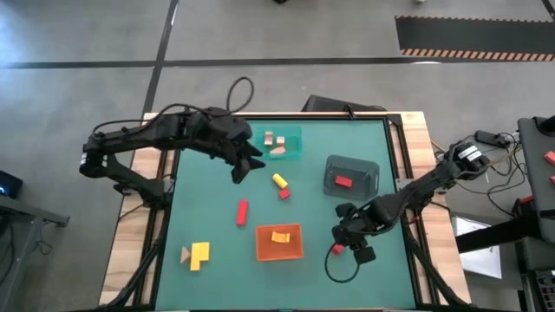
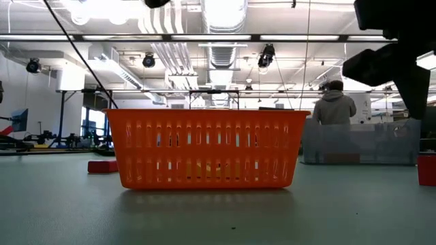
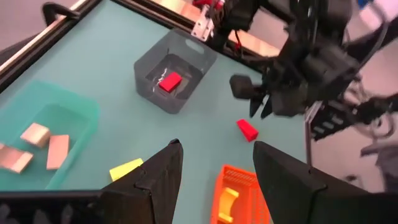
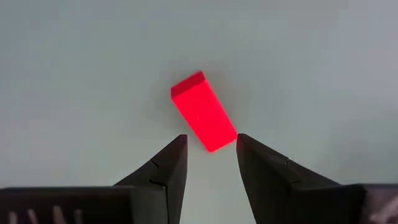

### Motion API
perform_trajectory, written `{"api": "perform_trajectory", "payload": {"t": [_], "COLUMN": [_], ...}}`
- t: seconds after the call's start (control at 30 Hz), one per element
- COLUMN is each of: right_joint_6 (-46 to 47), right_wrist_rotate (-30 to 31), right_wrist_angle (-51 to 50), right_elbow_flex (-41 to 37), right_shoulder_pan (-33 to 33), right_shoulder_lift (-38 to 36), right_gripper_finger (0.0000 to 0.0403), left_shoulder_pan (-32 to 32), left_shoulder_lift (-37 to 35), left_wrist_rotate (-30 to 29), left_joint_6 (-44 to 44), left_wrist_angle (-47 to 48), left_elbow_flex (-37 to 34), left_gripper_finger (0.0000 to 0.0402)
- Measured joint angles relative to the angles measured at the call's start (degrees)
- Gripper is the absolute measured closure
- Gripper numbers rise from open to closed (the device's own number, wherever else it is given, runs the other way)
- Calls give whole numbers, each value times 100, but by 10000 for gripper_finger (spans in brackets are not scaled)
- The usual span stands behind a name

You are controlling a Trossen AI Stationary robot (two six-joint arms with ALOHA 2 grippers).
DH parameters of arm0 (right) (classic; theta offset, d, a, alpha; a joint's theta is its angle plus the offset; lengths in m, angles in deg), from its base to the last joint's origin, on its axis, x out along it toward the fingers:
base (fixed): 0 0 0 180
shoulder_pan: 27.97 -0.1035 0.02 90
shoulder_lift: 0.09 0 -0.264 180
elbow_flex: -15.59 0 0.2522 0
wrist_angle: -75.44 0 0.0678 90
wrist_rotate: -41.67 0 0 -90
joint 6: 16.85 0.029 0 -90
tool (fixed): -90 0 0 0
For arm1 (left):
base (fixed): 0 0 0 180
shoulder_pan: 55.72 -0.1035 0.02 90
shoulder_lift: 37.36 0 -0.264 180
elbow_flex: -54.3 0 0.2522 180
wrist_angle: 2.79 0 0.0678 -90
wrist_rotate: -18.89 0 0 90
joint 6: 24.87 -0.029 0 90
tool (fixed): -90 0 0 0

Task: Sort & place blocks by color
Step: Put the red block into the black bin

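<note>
My right gripper is open and hovers above a red block that lies flat on the table near the near right corner. Its fingers are still above the block without touching it. In the low view this block sits well below the arm. My left gripper is open in the air beside the teal tray, holding nothing. Loose on the table lie a yellow block, a small red block, a red bar, a yellow L-shaped piece and a tan wedge.
The teal tray holds tan blocks. The grey tray holds a red block, and the orange tray holds a yellow one. A person stands in the room beyond the table. Cables run along the table's right edge.
</note>
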Motion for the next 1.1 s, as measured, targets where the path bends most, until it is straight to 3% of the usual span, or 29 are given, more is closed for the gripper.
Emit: {"api": "perform_trajectory", "payload": {"t": [0.23, 0.5, 0.83, 1.1], "right_joint_6": [-222, -287, -265, 5], "right_wrist_rotate": [2, -2, -11, -384], "right_wrist_angle": [28, 320, 847, 1181], "right_elbow_flex": [240, 197, -133, -538], "right_shoulder_pan": [0, 0, 2, 15], "right_shoulder_lift": [534, 620, 620, 620], "right_gripper_finger": [212, 162, 158, 158], "left_shoulder_pan": [-2, -2, -2, -4], "left_shoulder_lift": [-453, -766, -754, -679], "left_wrist_rotate": [-20, -37, -44, -44], "left_joint_6": [124, 171, 173, 171], "left_wrist_angle": [65, 53, 47, 45], "left_elbow_flex": [0, 0, -4, -4], "left_gripper_finger": [221, 221, 221, 221]}}
